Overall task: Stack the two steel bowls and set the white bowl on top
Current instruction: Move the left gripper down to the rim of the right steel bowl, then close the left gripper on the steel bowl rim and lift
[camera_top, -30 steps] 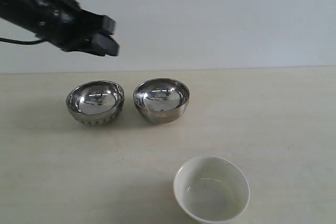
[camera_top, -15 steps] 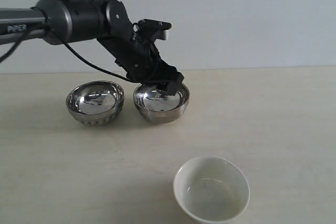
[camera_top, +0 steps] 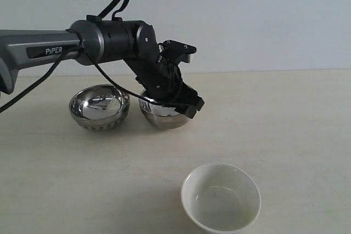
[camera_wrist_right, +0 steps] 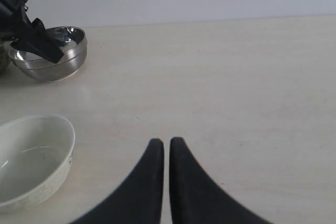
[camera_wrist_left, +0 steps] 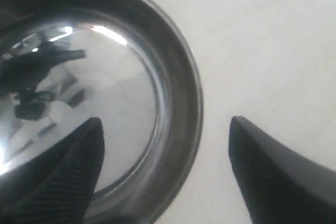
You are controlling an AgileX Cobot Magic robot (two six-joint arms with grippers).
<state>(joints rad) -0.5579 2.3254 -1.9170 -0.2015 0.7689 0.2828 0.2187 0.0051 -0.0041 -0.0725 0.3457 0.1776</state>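
Exterior view, left end effector [camera_top: 187, 105] spread astride steel bowl [camera_top: 159, 118], second steel bowl [camera_top: 99, 107] beside

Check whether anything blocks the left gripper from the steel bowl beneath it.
Nothing visible does. The open left gripper straddles that steel bowl at its rim, one finger inside and the other outside.

A pale beige tabletop [camera_top: 296, 135] meets a plain light grey wall [camera_top: 263, 20]

Beige tabletop [camera_top: 285, 135], plain pale wall [camera_top: 263, 20], perhaps grey-blue
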